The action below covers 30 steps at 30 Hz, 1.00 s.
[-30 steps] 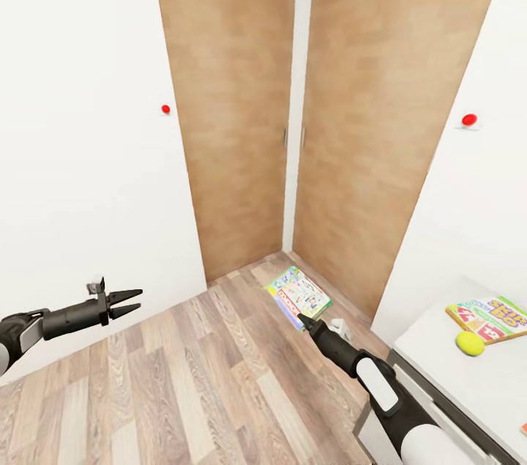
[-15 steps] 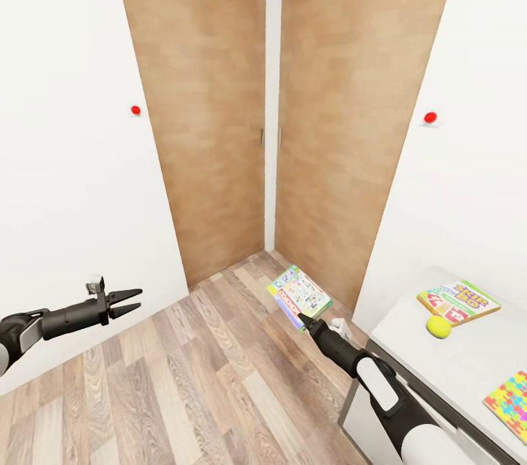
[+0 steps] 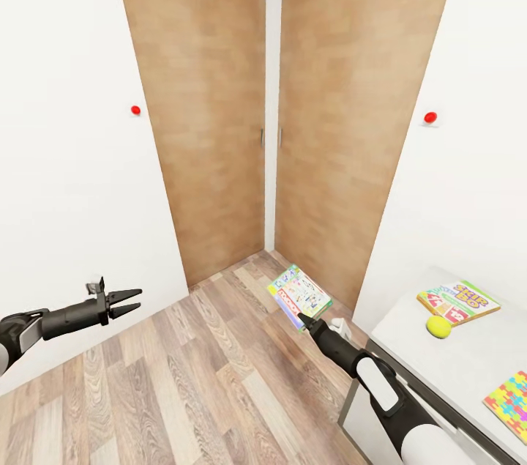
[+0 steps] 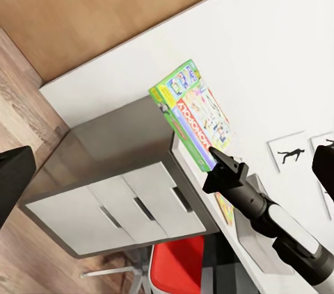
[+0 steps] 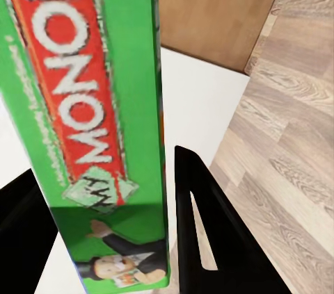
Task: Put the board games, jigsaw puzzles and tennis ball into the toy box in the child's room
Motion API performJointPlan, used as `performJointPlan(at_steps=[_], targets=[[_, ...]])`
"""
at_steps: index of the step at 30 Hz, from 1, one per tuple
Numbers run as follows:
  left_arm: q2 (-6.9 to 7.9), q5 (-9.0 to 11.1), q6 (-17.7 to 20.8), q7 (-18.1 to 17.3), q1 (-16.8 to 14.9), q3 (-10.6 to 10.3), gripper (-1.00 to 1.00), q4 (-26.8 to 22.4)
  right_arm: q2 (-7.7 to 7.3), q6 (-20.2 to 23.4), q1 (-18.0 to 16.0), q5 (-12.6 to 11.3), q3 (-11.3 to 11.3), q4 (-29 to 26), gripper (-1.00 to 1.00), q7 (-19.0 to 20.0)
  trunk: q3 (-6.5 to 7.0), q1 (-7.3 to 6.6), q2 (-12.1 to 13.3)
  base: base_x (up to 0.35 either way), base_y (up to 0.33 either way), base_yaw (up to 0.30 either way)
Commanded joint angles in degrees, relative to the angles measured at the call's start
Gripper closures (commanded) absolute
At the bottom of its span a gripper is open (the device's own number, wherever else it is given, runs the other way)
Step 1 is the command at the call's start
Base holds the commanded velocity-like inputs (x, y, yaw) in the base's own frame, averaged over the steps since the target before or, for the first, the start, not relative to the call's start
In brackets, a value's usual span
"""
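My right gripper (image 3: 306,318) is shut on the lower edge of a green-edged board game (image 3: 298,294) lettered MONOPOLY and holds it tilted above the wood floor, left of the table (image 3: 424,355). The left wrist view looks at this box (image 4: 193,117) and the right gripper (image 4: 221,169) from the side. Seen from the right wrist, the box's green edge (image 5: 90,113) sits between the black fingers (image 5: 198,217). On the table lie the SKIP-BO board game (image 3: 459,302), the tennis ball (image 3: 439,326) and a jigsaw puzzle (image 3: 510,395). My left gripper (image 3: 130,300) hangs open and empty. The toy box and the bed are out of view.
Two tall wooden doors (image 3: 271,106) meet in the corner ahead, between white walls that each carry a red round button (image 3: 135,110). White drawer fronts (image 4: 129,207) and a red chair (image 4: 174,270) are under the table. Open wood floor (image 3: 205,377) lies between my arms.
A second ago the whole view swung right, bringing more of the table and the jigsaw puzzle into sight. Since half a second ago nothing has moved; both arms hold their pose.
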Motion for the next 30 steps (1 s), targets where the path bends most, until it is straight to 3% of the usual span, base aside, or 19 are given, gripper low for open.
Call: performJointPlan(at_steps=[1,30], targets=[[0.01,-0.4,0.6,-0.2,-0.1,0.4,-1.00,0.0,-0.05,0.2,0.0,-0.5,0.2,0.0,1.00,0.0,-0.13,0.04,-0.1,0.000,0.000,0.000],[-0.06,-0.4,0.6,0.0,-0.1,0.4,-1.00,0.0,-0.05,0.2,0.0,-0.4,0.3,0.0,1.00,-0.1,-0.13,0.04,-0.1,0.000,0.000,0.000]])
